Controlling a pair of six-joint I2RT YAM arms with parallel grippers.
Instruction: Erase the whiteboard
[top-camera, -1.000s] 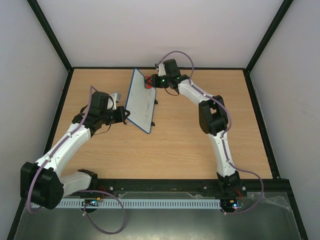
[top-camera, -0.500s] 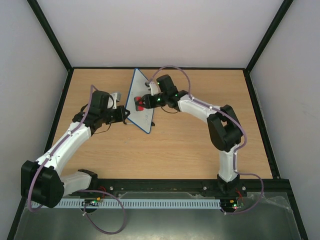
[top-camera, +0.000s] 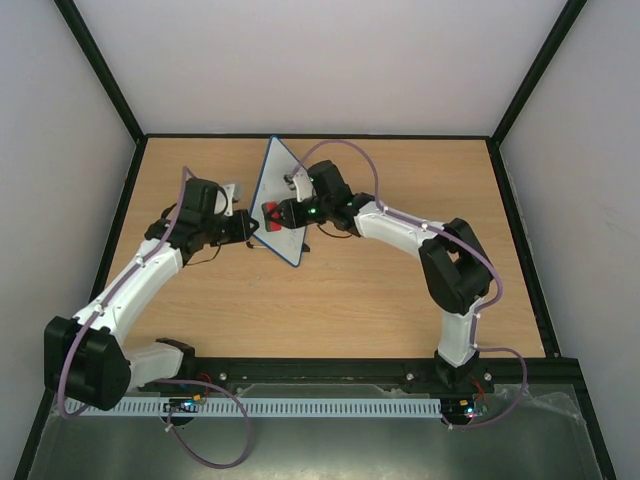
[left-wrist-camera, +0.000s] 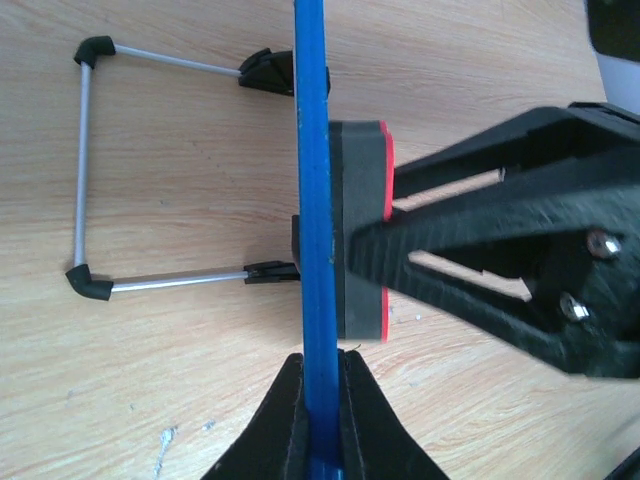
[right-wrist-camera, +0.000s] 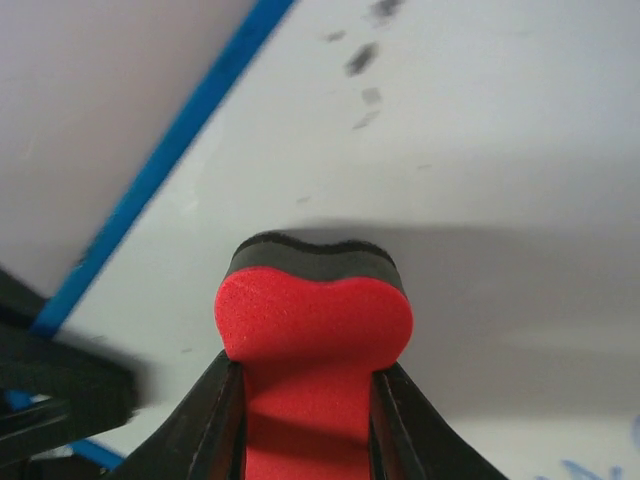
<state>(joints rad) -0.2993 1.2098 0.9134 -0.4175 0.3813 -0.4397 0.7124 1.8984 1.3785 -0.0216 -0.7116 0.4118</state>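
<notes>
**Hazards on file: whiteboard mid-wipe**

1. Tabletop (top-camera: 380, 300): carries the whiteboard (top-camera: 275, 180), propped steeply left of centre, toward the far edge. A hard push may skid it.
2. Left end effector (left-wrist-camera: 320, 375): clamped on the blue rim at one edge only. Wiping pressure could lever the board loose.
3. Right end effector (right-wrist-camera: 310, 400): closed on the red eraser (right-wrist-camera: 312, 320), which is pressed flat to the board and may twist in the grip.
4. Dark marks (right-wrist-camera: 362, 60): lie above the eraser and are easily missed.

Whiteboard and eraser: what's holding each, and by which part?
The left tool clamps the whiteboard by its blue rim; the right tool grips the red eraser by its sides, dark face against the board.
</notes>
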